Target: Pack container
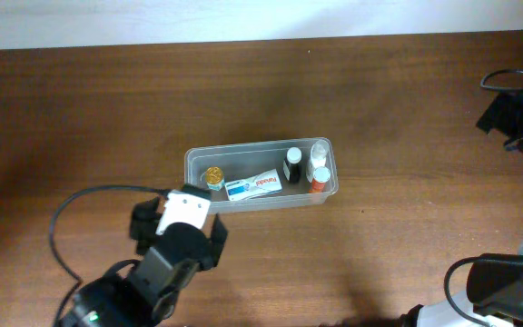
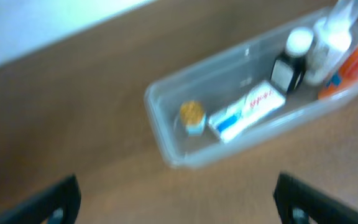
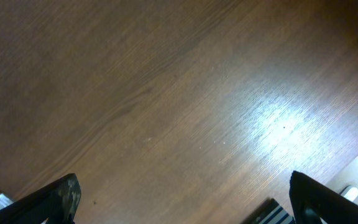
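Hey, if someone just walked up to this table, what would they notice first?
A clear container sits centred on the dark table, holding a gold-capped jar, a white-and-blue box and three small bottles. The left gripper hovers open and empty just short of it.

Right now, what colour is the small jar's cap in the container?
Gold; the jar's cap shows best in left wrist view.
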Tool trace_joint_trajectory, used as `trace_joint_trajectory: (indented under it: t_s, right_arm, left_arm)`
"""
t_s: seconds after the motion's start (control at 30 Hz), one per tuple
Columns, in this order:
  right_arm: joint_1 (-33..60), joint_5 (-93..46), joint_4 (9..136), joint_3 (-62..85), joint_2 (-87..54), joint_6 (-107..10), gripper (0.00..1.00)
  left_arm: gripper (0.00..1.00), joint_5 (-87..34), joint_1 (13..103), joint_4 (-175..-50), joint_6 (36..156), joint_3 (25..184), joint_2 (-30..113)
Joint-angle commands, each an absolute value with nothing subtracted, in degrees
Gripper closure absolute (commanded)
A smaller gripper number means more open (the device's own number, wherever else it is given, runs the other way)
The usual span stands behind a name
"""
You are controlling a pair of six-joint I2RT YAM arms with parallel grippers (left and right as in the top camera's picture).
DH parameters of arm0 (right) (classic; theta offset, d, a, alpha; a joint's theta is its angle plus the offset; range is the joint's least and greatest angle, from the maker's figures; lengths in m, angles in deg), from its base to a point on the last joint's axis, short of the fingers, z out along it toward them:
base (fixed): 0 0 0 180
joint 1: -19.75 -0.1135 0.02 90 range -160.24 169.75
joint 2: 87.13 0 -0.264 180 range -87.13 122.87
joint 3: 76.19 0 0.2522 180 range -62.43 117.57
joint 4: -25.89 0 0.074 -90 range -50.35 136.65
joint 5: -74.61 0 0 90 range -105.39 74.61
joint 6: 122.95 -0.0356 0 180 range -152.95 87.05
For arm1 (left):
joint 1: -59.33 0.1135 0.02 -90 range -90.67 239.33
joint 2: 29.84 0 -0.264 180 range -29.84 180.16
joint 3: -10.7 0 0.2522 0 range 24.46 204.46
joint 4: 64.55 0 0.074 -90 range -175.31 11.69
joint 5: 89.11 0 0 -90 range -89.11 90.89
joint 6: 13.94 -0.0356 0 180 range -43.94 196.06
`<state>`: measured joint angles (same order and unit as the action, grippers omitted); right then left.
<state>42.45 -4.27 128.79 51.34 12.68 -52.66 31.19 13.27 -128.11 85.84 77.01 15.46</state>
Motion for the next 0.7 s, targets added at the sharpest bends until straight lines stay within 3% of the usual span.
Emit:
trace_joint_trajectory:
  t_s: [0.0, 0.07, 0.3, 0.67]
  right_arm:
    - [42.7, -4.2, 128.8, 52.2, 11.1, -53.0, 0.02]
    - [42.7, -4.2, 128.8, 52.2, 11.1, -53.0, 0.02]
    - [42.7, -4.2, 128.8, 52.2, 11.1, -53.0, 0.02]
    - [42.7, -4.2, 128.8, 52.2, 11.1, -53.0, 0.02]
  left_arm:
    - [0.01, 32.1, 13.6, -119.0, 77.0, 69.5, 12.5]
    - [0.01, 27.4, 16.5, -108.1, 72.8, 62.4, 10.3]
    - [0.01, 5.5, 31.4, -90.2, 71.2, 47.5, 2.6]
    - [0.01, -9.9, 46.9, -87.8, 71.3, 39.6, -12.9]
